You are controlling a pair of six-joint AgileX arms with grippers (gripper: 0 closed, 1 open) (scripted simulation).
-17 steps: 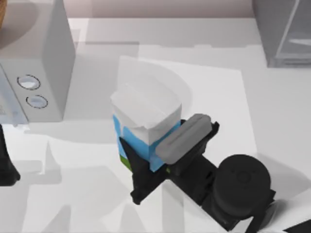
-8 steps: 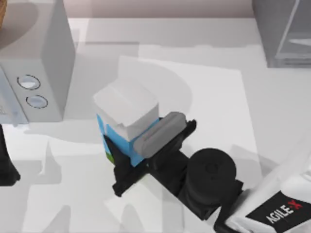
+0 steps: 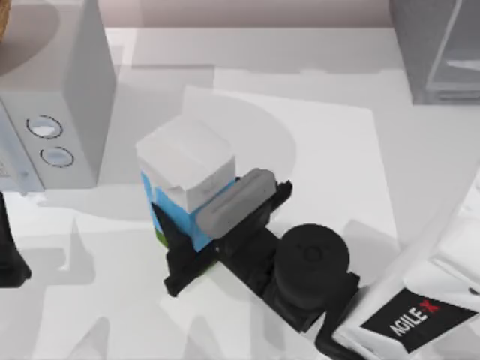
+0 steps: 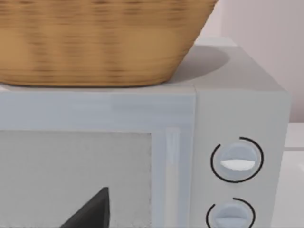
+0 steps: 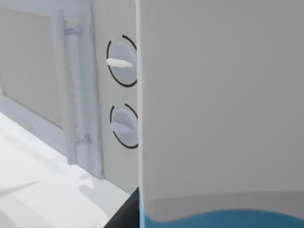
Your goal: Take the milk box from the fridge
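Observation:
The milk box (image 3: 184, 161), a carton with a white gabled top and blue sides, stands upright left of the table's middle. My right gripper (image 3: 193, 223) is shut on it, reaching in from the lower right with one finger on each side of its blue body. In the right wrist view the milk box (image 5: 218, 104) rises close in front of the camera. The fridge (image 3: 435, 52), dark grey with a glassy panel, stands at the far right corner, well away from the carton. My left arm (image 3: 9, 251) is parked at the table's left edge.
A light grey box with two round knobs (image 3: 52, 90) stands at the far left, close to the carton's left side. A woven basket (image 4: 95, 38) sits on top of it. A pale mat (image 3: 330, 165) lies on the table under the carton.
My right gripper has carried the milk box leftward and a little toward the back of the table. More of the right arm has come into view. The left arm has not moved.

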